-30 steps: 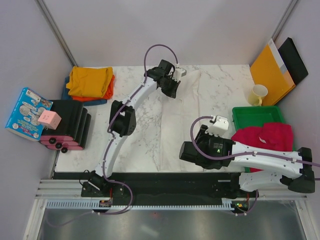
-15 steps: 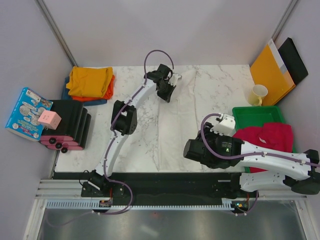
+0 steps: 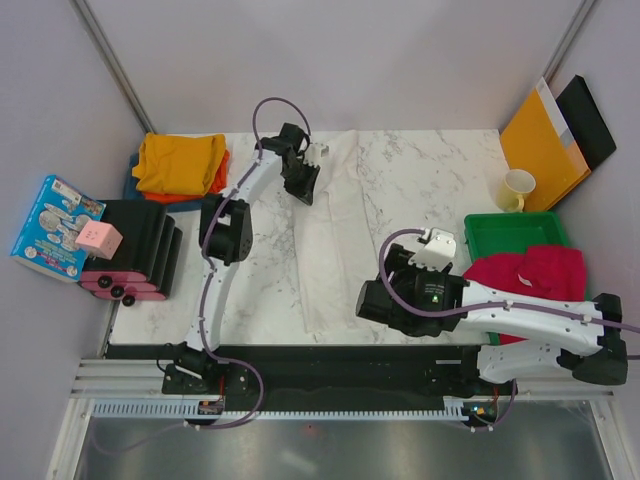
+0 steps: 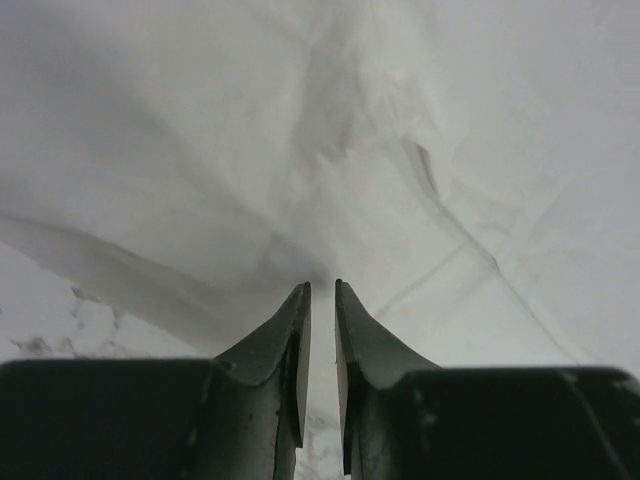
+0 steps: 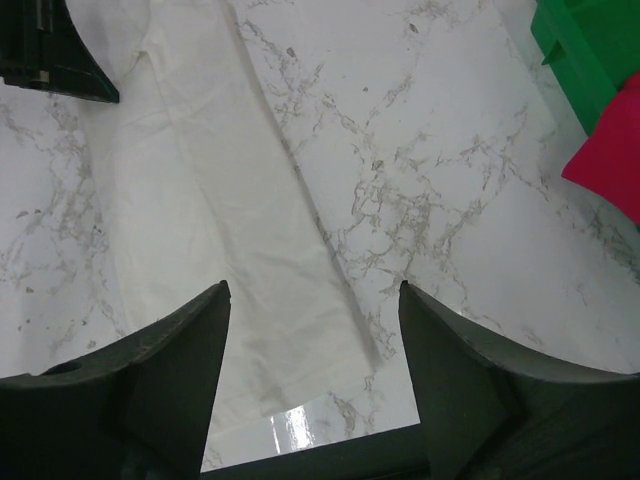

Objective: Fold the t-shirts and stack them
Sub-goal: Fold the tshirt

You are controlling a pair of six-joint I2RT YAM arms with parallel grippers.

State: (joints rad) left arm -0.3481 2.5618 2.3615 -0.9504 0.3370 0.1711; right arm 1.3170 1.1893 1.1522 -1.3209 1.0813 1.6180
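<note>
The white t-shirt (image 3: 335, 250) lies on the marble table as a long narrow strip running from far to near. My left gripper (image 3: 303, 188) is at the strip's far left corner, its jaws nearly closed on the white cloth (image 4: 250, 150), whose folds converge at the tips (image 4: 322, 285). My right gripper (image 3: 372, 300) hovers open over the strip's near end (image 5: 230, 200), with nothing between its fingers (image 5: 314, 288). The mustard yellow shirt (image 3: 180, 160) lies folded on the orange one (image 3: 215, 180) and the blue one at the far left. The crimson-pink shirt (image 3: 530, 270) is heaped at the right.
A green tray (image 3: 510, 232) sits under the crimson shirt's far side. A cream cup (image 3: 517, 188), an orange-yellow envelope (image 3: 542, 140) and a black folder (image 3: 590, 120) stand at the far right. A black rack (image 3: 135, 250) and a colourful box (image 3: 55, 228) are at the left.
My left gripper moved left, dragging the white shirt's far end with it; the strip now lies further left and narrower. My right gripper opened wider over the near end.
</note>
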